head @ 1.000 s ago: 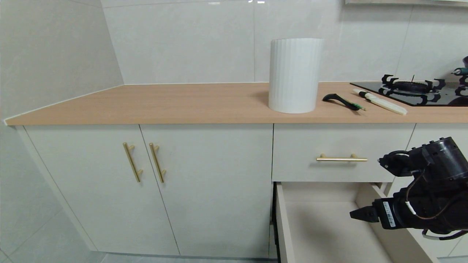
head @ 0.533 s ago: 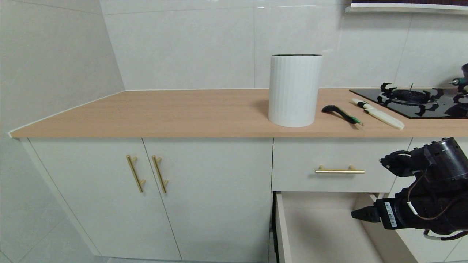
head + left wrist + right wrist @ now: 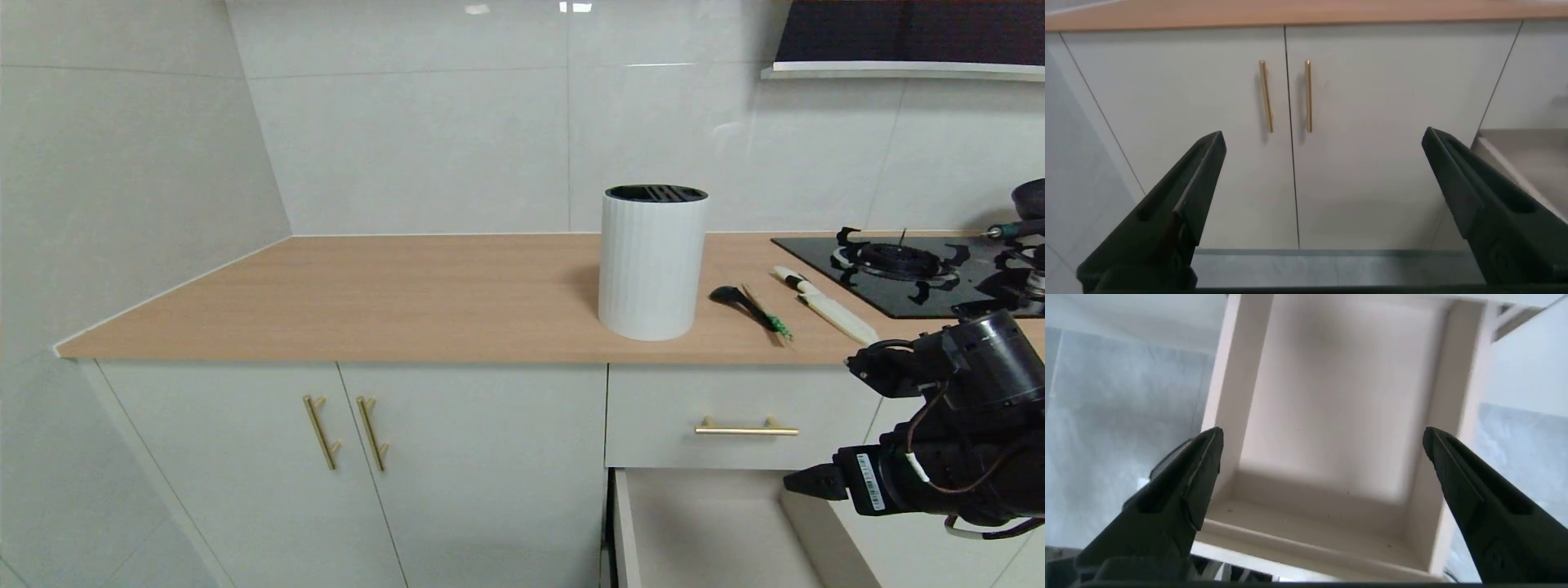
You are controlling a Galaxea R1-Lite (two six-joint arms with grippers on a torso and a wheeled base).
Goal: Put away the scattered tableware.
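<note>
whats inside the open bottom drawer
The open drawer shows a bare pale floor and walls, with no tableware on the part in sight. The end tucked under the closed drawer above is covered.

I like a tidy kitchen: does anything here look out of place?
Yes. A black utensil and a pale knife lie loose on the counter beside the white holder, not in it. Below them, a drawer stands pulled open, empty.

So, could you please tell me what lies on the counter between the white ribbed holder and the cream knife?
In the head view, a black spoon lies between the white ribbed holder and the cream knife.
</note>
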